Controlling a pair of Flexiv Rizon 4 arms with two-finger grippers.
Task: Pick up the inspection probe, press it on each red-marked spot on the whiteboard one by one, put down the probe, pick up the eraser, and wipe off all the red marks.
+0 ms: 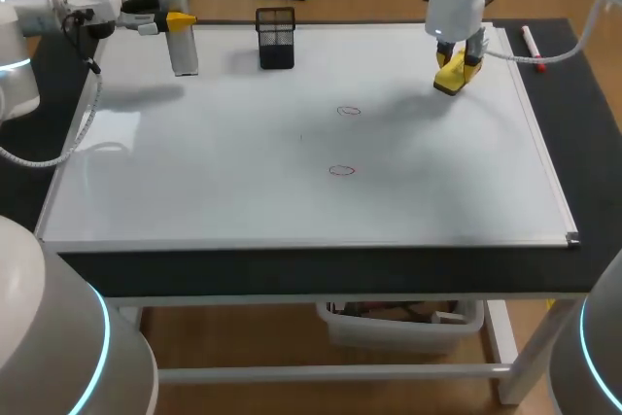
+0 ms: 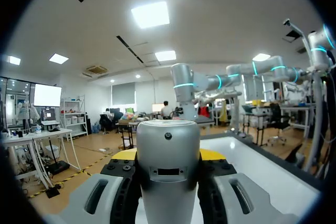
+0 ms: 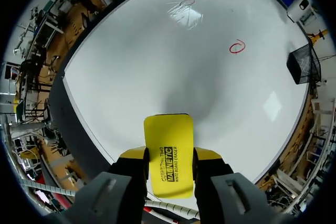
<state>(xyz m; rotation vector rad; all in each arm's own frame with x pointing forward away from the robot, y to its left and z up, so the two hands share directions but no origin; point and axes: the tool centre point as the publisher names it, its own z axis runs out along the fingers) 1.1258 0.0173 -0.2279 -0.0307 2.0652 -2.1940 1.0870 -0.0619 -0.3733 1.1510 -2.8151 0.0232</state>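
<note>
"Probe (image 1: 183, 46) location at inspection?" the auditor asked.

"Far left of the whiteboard (image 1: 243, 191), standing upright and pinched between the fingers of the left gripper (image 1: 178, 23). The left wrist view confirmed a yellow tip on each side of it. The eraser (image 1: 452, 80) was at the far right of the board, clamped flat between the fingers of the right gripper (image 1: 459, 61)."

"Surface?"

"The board lay flat on a black table (image 1: 292, 274). Two red marks were recorded near the middle, one farther (image 1: 349, 111) and one nearer (image 1: 341, 170), both well apart from either tool. A black mesh holder (image 1: 276, 38) stood at the far edge, just right of the probe. A marker pen (image 1: 531, 41) lay on the table beyond the board's far right corner."

"Anything unclear?"

"Neither the probe's lower end nor the eraser touched the board. The holder's contents could not be made out. Both arms were cut off at the view's edges."
</note>
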